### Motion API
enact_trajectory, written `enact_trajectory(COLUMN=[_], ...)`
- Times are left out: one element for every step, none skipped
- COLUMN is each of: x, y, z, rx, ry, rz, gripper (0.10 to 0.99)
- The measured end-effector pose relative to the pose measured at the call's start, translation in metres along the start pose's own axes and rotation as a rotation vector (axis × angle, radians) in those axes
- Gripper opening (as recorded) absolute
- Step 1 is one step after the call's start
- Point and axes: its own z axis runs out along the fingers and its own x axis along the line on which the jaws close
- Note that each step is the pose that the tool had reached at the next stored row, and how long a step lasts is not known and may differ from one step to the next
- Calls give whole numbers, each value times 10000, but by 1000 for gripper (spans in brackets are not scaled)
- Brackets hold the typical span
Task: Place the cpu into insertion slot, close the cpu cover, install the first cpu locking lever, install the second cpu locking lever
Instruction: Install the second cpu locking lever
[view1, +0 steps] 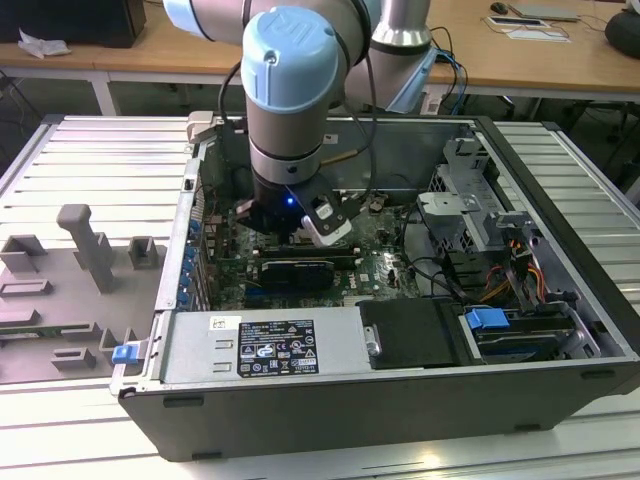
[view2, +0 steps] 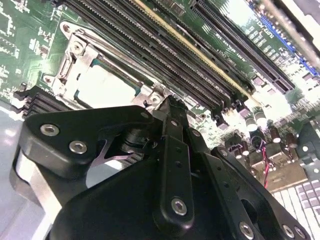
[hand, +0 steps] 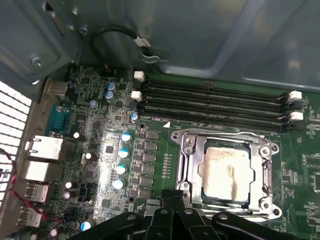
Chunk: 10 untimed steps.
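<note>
The gripper (view2: 170, 107) is hanging low over the motherboard (hand: 95, 150), its black fingers (view2: 172, 150) drawn together into one narrow tip with nothing pinched between them, and in the second wrist view that tip is sitting just beside the metal edge of the insertion slot (view2: 75, 55). In the first wrist view the black linkages of the gripper (hand: 172, 200) are crowding in at about six o'clock of the socket. The cpu (hand: 226, 170) is lying flat inside the insertion slot (hand: 180, 167), its pale silvery top facing up and showing through the window of the cpu cover (hand: 192, 172), which is lying down flat over it as a silver frame. The long black memory slots (hand: 215, 107) are running side by side just beyond the socket, at its twelve o'clock in the first wrist view. In the exterior view the arm (view1: 290, 100) is reaching straight down into the open computer case (view1: 560, 290), with the grey fixture tray (view1: 70, 290) lying outside the case at its nine o'clock.
</note>
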Motion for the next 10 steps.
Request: enact_trajectory(x=[0,-1,-2,-2,-3,-3,-3,-4,-4,-3], y=[5,12,17,22,27,29,33,38,39,39], z=[-16,-45,-64,-79,-98,-108,-122,-142,-142,-142], rx=[0,0,0,0,0,-1,0,-1,-3,-3], ry=[0,0,0,0,0,-1,-1,0,-2,-2], rz=[0,0,1,1,1,0,1,1,0,0], gripper=[106,106,106,106,106,106,106,106,106,106])
